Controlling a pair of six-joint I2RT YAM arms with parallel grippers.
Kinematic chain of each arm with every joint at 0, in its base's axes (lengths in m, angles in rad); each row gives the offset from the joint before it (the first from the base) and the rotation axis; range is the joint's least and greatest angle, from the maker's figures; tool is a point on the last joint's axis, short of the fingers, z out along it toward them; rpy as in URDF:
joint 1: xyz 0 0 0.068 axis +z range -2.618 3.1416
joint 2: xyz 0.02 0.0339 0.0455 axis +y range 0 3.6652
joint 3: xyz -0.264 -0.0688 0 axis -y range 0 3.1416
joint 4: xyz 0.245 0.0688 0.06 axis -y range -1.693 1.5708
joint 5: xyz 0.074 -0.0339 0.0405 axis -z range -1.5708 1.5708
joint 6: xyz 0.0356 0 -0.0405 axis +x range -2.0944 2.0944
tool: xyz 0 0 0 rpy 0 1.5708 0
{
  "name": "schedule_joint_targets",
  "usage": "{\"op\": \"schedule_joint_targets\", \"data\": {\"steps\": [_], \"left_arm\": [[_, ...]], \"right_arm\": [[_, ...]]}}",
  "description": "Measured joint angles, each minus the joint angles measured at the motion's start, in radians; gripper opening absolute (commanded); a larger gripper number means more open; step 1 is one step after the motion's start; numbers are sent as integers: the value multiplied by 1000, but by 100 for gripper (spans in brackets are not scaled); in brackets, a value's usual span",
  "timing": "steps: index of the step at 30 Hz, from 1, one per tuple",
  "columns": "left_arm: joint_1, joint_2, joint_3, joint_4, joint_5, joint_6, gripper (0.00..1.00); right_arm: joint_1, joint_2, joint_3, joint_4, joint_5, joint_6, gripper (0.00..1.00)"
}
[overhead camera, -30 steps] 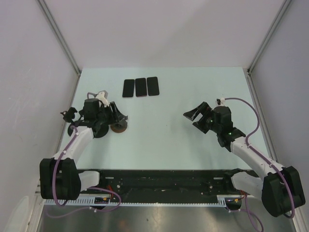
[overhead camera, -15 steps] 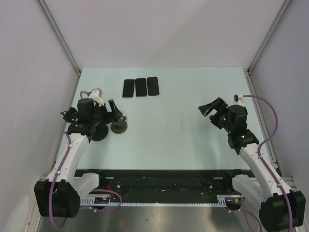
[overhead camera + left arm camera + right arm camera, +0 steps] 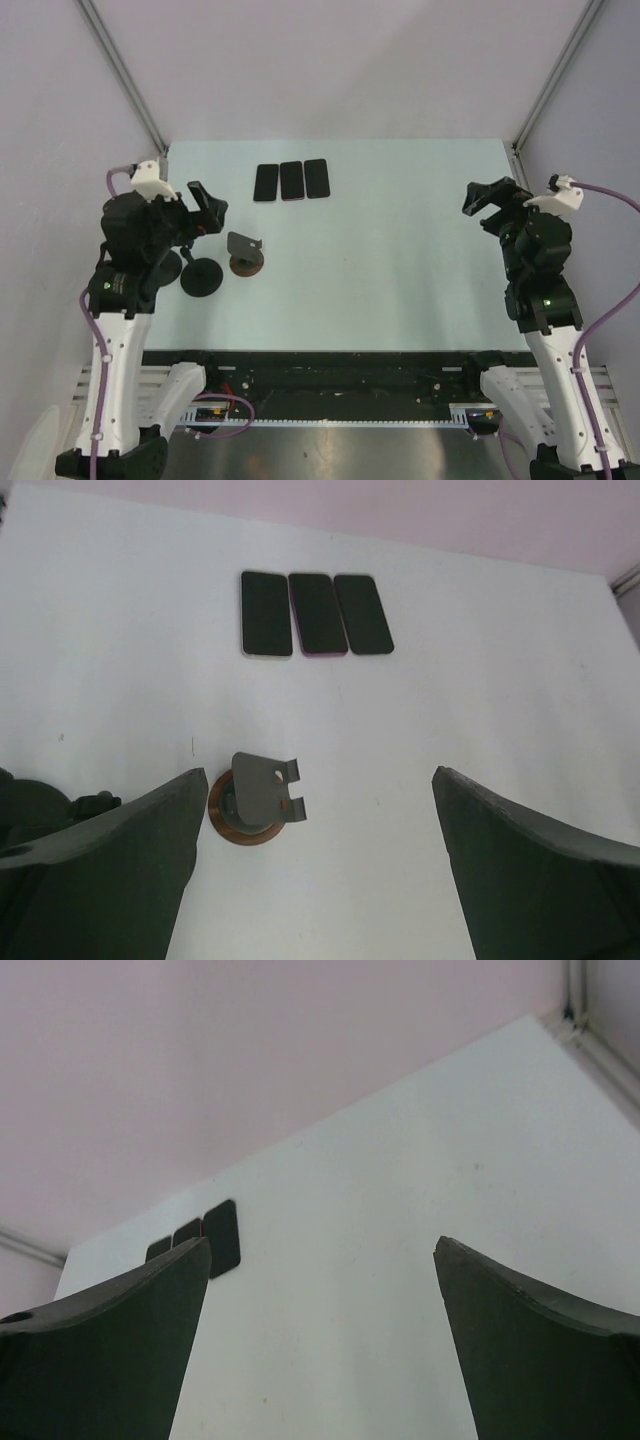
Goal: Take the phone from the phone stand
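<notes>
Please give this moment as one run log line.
phone stand: empty | phones: three, flat in row, far side | left gripper: open, empty | right gripper: open, empty

Pale table lies open across its middle and right; leftward, a grey stand on round brown base and three flat black phones farther back obstruct.

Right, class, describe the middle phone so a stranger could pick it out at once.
On the pale table, look to the far side, left of centre, where three phones lie flat in a row. The middle phone has a purple rim; the left phone has a pale rim and the right phone is all dark.
</notes>
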Motion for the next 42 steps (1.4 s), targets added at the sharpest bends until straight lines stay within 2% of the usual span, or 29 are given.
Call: {"op": "schedule_joint_targets", "data": {"steps": [4,10,16,23,42], "left_arm": [[0,-28,161,-96,-13,1,100],[0,-75,451,-196,-107,8,100],[-1,-104,615,-232,-217,8,100],[-1,-119,619,-274,-304,7,100],[-1,-200,509,-286,-365,-19,100]], "right_arm": [[-1,-43,58,-3,77,-97,100],[-2,-115,144,34,177,-272,100],[24,-154,201,126,241,-403,100],[77,-162,203,168,280,-500,100],[198,-162,203,188,358,-641,100]]}}
